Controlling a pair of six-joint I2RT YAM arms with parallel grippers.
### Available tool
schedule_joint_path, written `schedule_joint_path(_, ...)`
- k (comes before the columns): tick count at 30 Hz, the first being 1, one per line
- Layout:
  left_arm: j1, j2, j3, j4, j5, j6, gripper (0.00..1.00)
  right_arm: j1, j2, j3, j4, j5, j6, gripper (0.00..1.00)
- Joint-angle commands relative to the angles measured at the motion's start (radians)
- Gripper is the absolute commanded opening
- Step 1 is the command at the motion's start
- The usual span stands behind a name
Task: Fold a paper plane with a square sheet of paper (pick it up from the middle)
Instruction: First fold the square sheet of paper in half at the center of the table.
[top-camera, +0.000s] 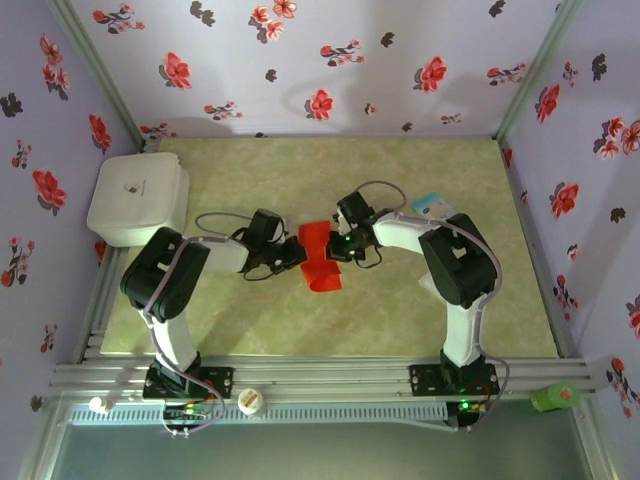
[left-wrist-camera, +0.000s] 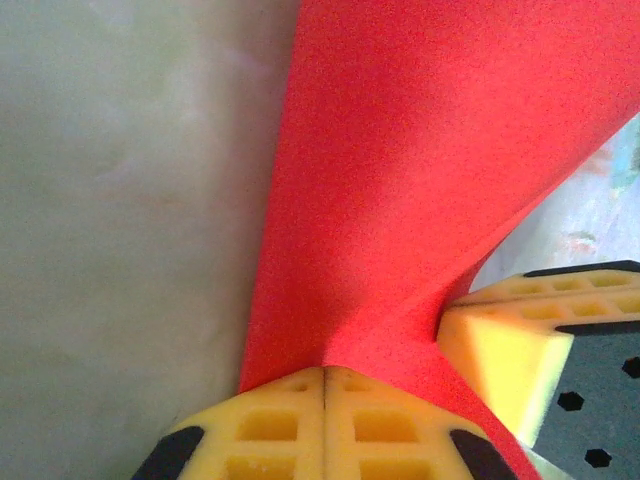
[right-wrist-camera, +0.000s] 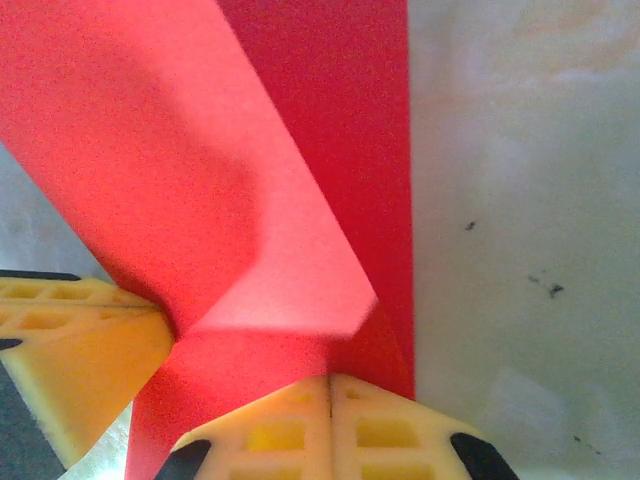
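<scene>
The square sheet of paper (top-camera: 320, 260) is bright red and lies folded and pinched in at its middle, at the centre of the table. My left gripper (top-camera: 296, 256) holds it from the left and my right gripper (top-camera: 336, 248) from the right, tips almost touching. In the left wrist view the yellow pads (left-wrist-camera: 290, 420) meet, shut on the red paper (left-wrist-camera: 420, 180), which fans away from them. The right wrist view has its pads (right-wrist-camera: 380, 425) shut on a creased, overlapping part of the paper (right-wrist-camera: 300, 260). A finished paper plane is out of view.
A white box (top-camera: 138, 198) stands at the back left of the beige table (top-camera: 260, 330). A light-blue-and-white packet (top-camera: 430, 205) lies behind the right arm. A white cap (top-camera: 250, 402) and a green object (top-camera: 555, 398) sit on the front rail. Floral walls close three sides.
</scene>
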Motion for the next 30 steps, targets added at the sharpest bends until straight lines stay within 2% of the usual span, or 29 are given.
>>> schedule_joint_path(1,-0.009,-0.073,0.03,-0.172,-0.053,0.035,0.0,-0.003,0.031,-0.054,-0.104,0.084,0.013,0.0)
schedule_joint_path(6,-0.052,-0.137,0.063,-0.199,-0.038,-0.024,0.0,-0.002,0.021,-0.056,-0.105,0.09,0.015,0.0)
schedule_joint_path(15,-0.068,-0.05,0.022,-0.103,-0.004,-0.075,0.0,-0.002,0.016,-0.061,-0.109,0.093,0.014,0.0)
schedule_joint_path(23,-0.066,-0.006,-0.052,-0.11,-0.028,-0.033,0.0,-0.002,0.014,-0.071,-0.108,0.099,0.014,0.0)
schedule_joint_path(30,-0.071,-0.081,-0.06,-0.143,-0.037,-0.016,0.0,-0.002,0.013,-0.068,-0.111,0.103,0.014,0.0)
